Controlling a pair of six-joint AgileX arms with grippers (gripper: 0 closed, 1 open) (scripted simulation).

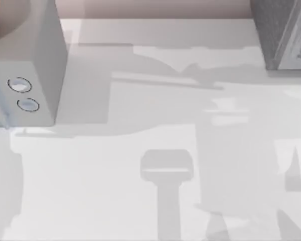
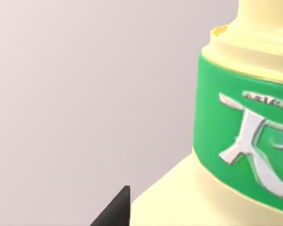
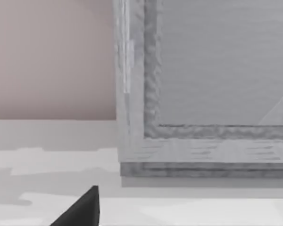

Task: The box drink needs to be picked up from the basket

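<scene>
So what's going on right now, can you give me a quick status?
Left claw fingertip close beside a cream bottle with a green label. Right claw fingertip facing a grey box. Box drink and basket not made out.

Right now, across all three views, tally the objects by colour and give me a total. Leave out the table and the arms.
Grey blocks: 2, one with two round marks at the table's left and one at its far right corner
Cream bottle with green label: 1, close to the left wrist camera
Brown thing: 1, on top of the left grey block
Total: 4
</scene>
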